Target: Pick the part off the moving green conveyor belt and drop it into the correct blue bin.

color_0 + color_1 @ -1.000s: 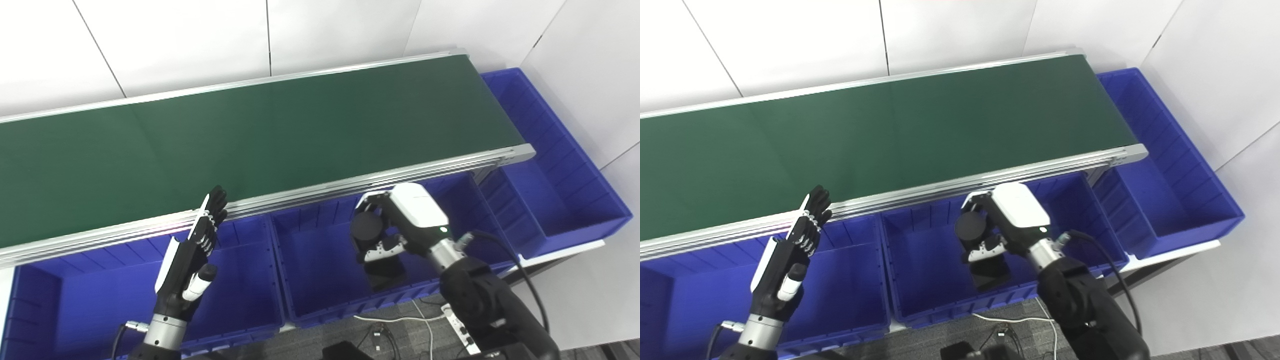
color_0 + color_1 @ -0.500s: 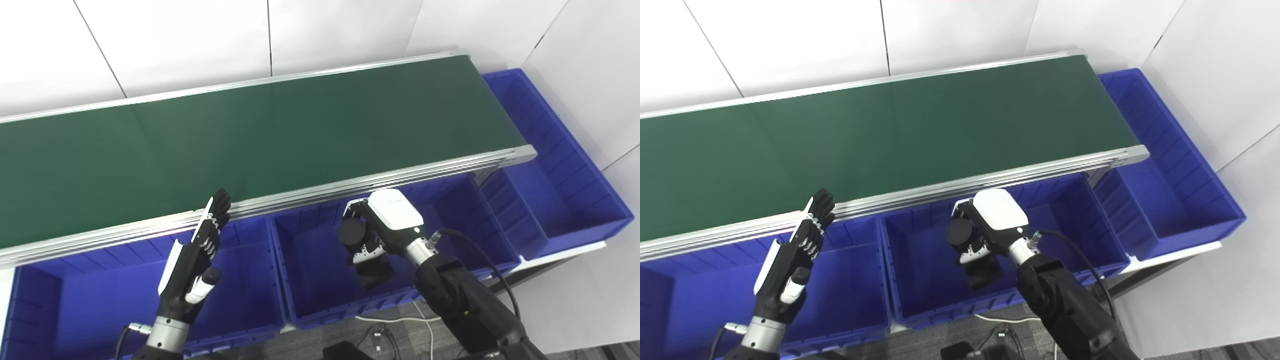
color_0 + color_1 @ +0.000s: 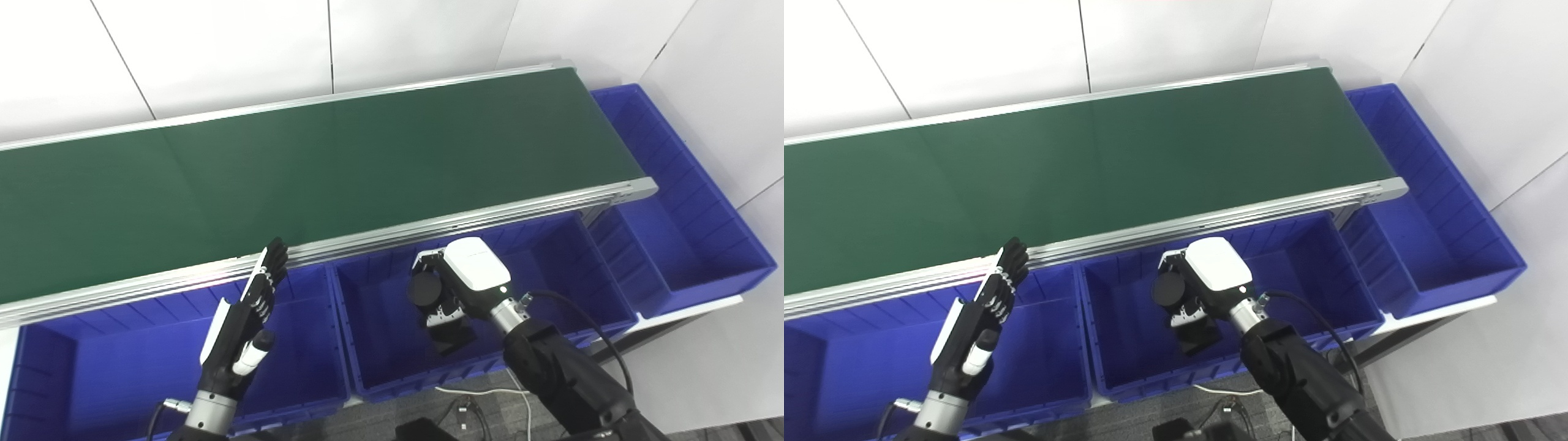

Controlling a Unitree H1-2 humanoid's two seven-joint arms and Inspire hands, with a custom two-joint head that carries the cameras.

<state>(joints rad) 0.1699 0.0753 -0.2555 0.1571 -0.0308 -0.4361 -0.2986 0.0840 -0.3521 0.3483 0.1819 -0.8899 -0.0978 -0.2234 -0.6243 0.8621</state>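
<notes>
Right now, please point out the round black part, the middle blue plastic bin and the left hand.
round black part (image 3: 422, 290), left eye view, its flat face.
middle blue plastic bin (image 3: 373, 318), left eye view, bare floor.
left hand (image 3: 974, 327), right eye view, palm.

Both head cameras look steeply down from above the near side of the green conveyor belt (image 3: 318, 165), facing the white wall behind it. They sit side by side at middle range, taking in the belt's right end while its left end runs out of frame. The right eye view stands slightly to the right, so the belt appears shifted left there. Both share the belt and the row of blue bins (image 3: 1127, 343) along its near edge.
</notes>
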